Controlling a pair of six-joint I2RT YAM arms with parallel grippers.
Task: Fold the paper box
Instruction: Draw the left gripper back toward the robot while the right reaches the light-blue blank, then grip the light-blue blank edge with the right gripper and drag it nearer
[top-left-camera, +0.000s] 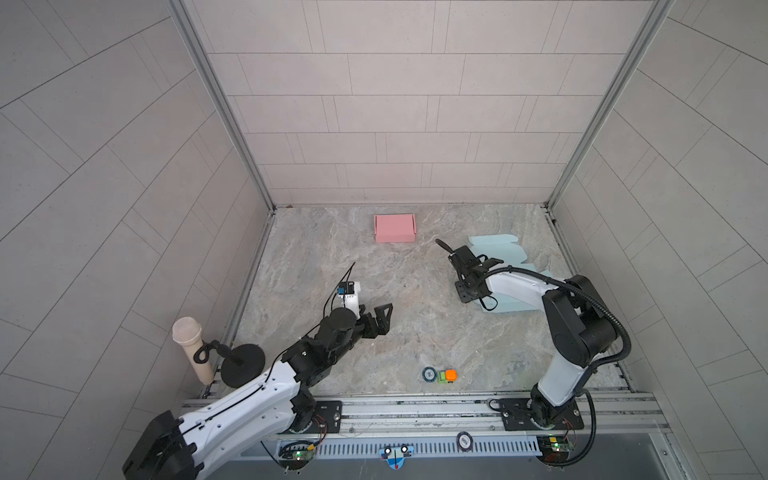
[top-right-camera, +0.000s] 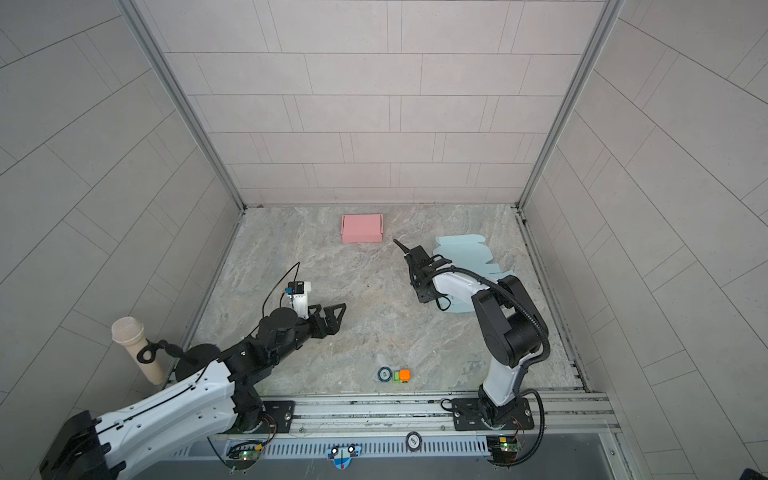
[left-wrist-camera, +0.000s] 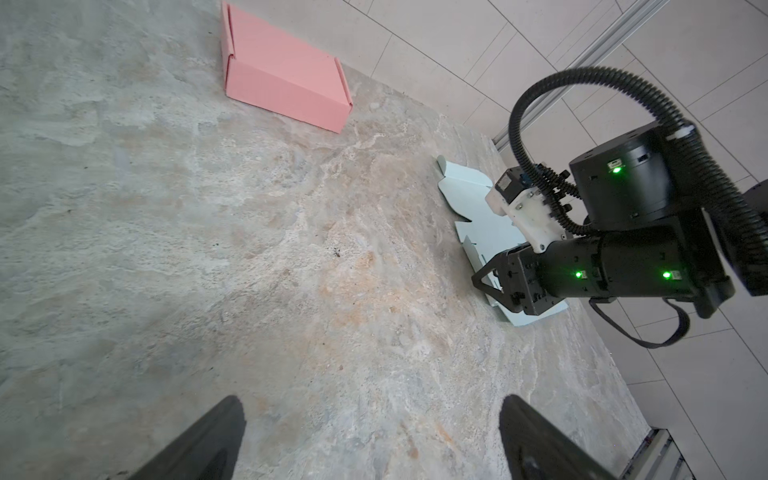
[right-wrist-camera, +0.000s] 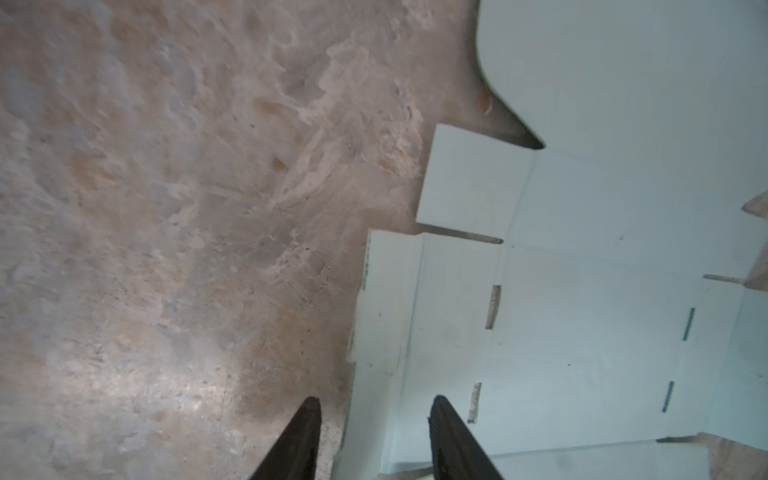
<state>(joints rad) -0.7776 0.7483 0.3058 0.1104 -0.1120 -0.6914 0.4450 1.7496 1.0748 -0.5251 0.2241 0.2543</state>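
The right gripper (right-wrist-camera: 374, 399) holds its two fingers (right-wrist-camera: 451, 432) part-way apart with a clear gap between them. The outer flap of the blue card sheet (right-wrist-camera: 582, 291) runs into that gap, so one finger shows over the card and the other over bare table (right-wrist-camera: 166, 249) just beside the edge. Whether either finger touches the card cannot be told. The step in hand looks like taking hold of this side flap to raise it. To do it well, the fingers should bite the edge squarely, then swing the flap up along its crease rather than drag the light sheet, which would likely slide. In both top views the blue card sheet (top-left-camera: 498, 249) lies flat and unfolded on the right of the table. The left gripper (left-wrist-camera: 372, 399), spread wide and holding nothing, hangs over bare table well apart from it. A pink box (top-left-camera: 395, 227), folded shut, sits near the back wall.
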